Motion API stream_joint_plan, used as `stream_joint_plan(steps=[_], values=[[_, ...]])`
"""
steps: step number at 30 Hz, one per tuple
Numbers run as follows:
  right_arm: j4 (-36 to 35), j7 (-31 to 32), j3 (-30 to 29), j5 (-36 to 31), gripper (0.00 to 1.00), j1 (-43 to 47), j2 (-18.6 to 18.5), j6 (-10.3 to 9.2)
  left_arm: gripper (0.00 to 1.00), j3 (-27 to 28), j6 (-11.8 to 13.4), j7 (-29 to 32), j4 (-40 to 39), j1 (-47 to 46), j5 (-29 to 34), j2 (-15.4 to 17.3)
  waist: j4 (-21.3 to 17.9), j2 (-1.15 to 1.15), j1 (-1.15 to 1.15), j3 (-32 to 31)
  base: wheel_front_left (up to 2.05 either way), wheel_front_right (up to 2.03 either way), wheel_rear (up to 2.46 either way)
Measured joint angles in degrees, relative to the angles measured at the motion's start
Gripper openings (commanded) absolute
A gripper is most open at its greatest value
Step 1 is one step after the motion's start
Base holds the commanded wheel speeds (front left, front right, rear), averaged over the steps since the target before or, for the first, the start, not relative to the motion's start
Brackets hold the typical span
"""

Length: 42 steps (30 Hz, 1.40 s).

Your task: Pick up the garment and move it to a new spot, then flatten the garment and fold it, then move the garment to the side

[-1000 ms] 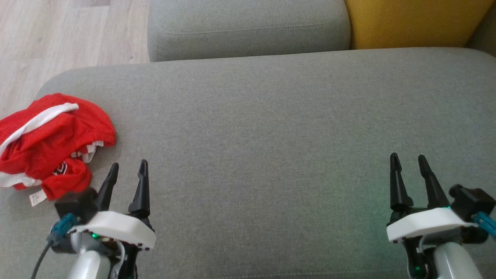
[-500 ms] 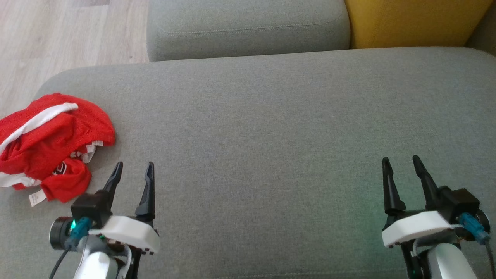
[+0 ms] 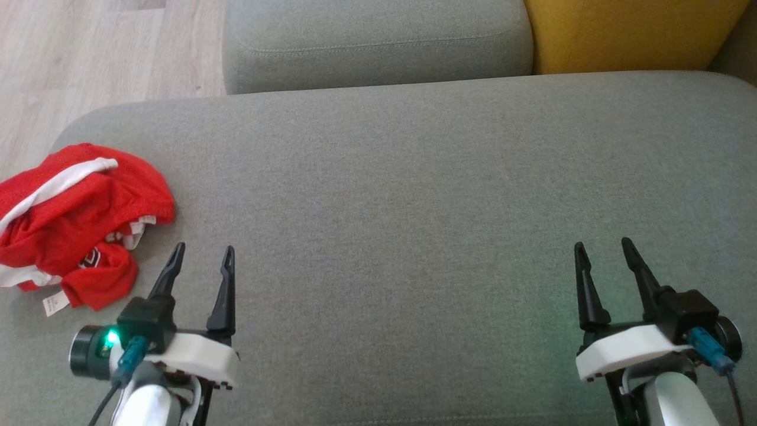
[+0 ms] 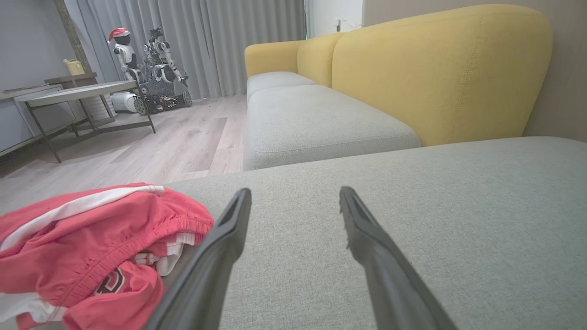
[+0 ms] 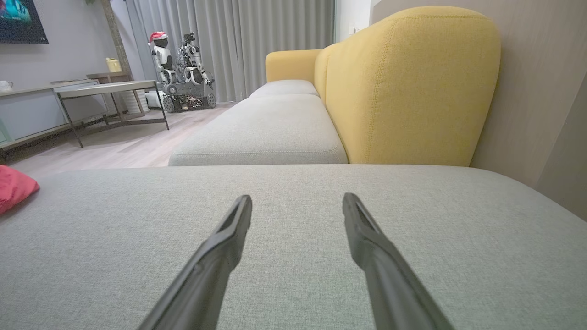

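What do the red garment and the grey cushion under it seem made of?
The red garment looks like thin synthetic sports knit, matte: soft crumples, gathered elastic waistband. The grey cushion looks like woven upholstery fabric, matte, with flecked weave.

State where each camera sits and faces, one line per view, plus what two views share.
Head view: on the head, looking down at the grey sofa seat; left gripper and right gripper show, both open.
Left wrist view: low over the seat, facing the yellow backrest; its own fingers show.
Right wrist view: same facing, further right; own fingers show.
Shared: all three show the red shorts.
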Motion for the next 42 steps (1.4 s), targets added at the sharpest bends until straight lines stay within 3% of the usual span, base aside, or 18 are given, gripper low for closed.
stream_joint_plan(steps=[24, 31, 42], values=[[-0.01, -0.05, 0.24, 2.05, 1.00, 0.06, 0.05, 0.00, 1.00, 2.42, -2.01, 0.00, 1.76, 0.07, 0.51, -2.18, 0.88, 0.00, 0.00, -0.08, 0.00, 0.00, 0.00], [-3.31, 0.03, 1.10, 2.53, 1.00, 1.26, 0.08, 0.00, 1.00, 3.33, -2.58, 0.00, 2.10, -0.02, 0.49, -3.13, 6.81, 0.00, 0.00, -0.05, 0.00, 0.00, 0.00], [-6.20, 0.63, 4.00, 3.00, 1.00, 1.21, 0.13, 0.00, 1.00, 6.43, -2.42, -0.01, 1.67, -0.01, 0.52, -2.77, 21.05, 0.00, 0.00, 0.23, 0.00, 0.00, 0.00]])
